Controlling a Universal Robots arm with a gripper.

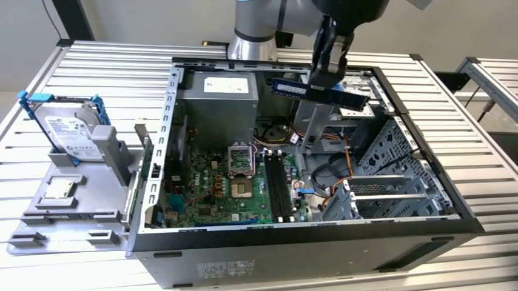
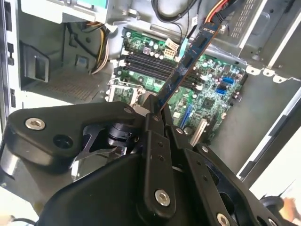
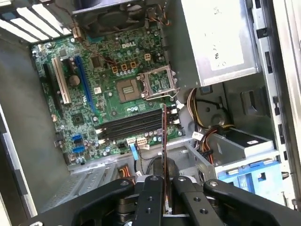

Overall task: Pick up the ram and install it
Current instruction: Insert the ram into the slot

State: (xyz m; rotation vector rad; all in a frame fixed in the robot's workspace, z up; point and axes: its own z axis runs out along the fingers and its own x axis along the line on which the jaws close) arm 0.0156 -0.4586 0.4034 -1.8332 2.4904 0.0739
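Observation:
My gripper [image 1: 326,80] is shut on the ram [image 1: 319,93], a long dark blue-green stick held roughly level above the open computer case [image 1: 162,157], toward its back. In the second wrist view the ram [image 2: 188,66] juts out from between my black fingers [image 2: 155,136], its flat face showing at a slant above the green motherboard [image 2: 211,89]. In the first wrist view the ram [image 3: 164,141] shows as a thin edge over the black memory slots [image 3: 127,126]. In the exterior view the memory slots [image 1: 278,185] lie well below the ram, beside the processor socket [image 1: 242,167].
A silver hard drive in a blue bracket [image 1: 69,130] stands on a grey fixture [image 1: 69,206] at the exterior view's left. The power supply [image 1: 218,100], a metal drive cage [image 1: 396,176] and loose cables [image 1: 324,173] crowd the case around the motherboard.

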